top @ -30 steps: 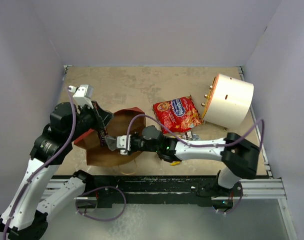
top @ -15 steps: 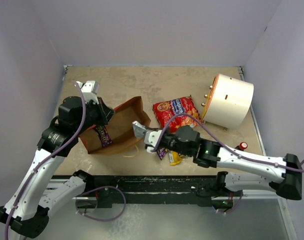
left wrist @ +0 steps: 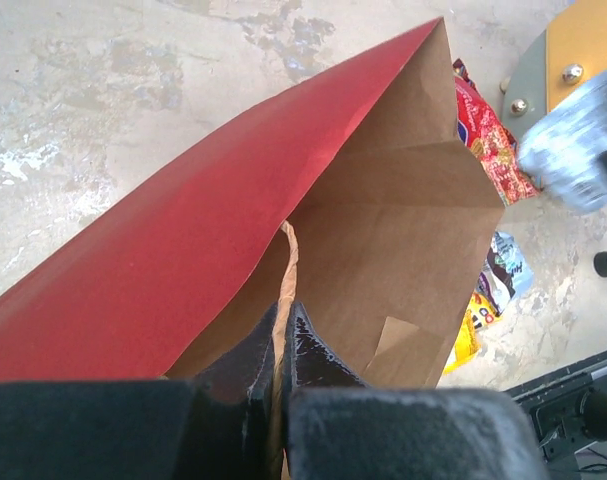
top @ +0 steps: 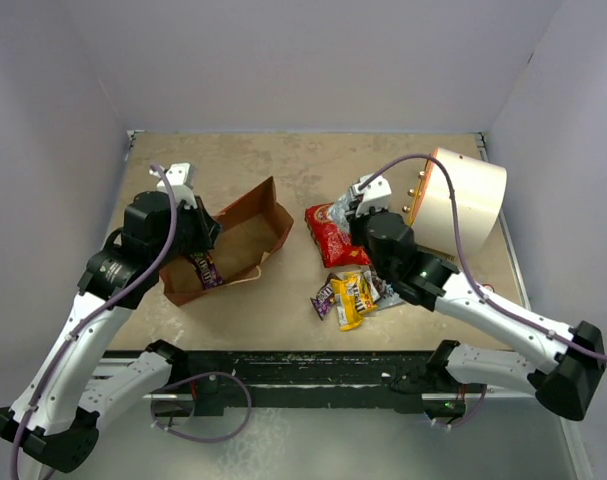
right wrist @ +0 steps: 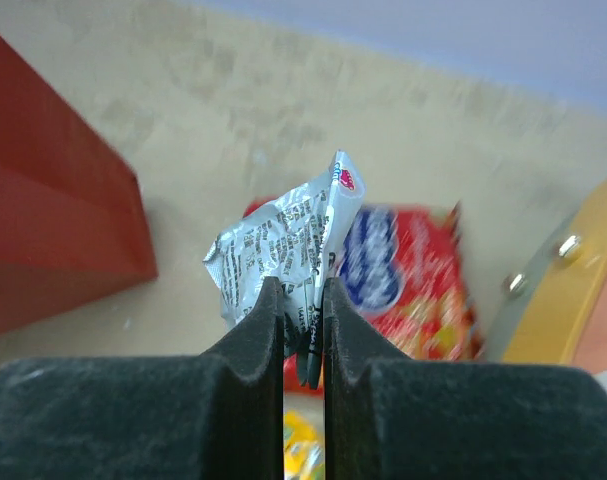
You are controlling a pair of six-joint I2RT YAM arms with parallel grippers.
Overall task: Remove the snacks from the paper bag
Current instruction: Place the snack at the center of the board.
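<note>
Beige tabletop (top: 313, 165) holds the paper bag (top: 238, 238), left gripper (left wrist: 283, 325) pinching its left end; right wrist view reveals the right gripper (right wrist: 303, 330) clamping a silver wrapper (right wrist: 278, 250) above the red packet (right wrist: 408, 295).

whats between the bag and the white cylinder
In the top view, the red packet lies between bag and cylinder, and the right tool hangs above it, shut on a silver wrapper.
</note>
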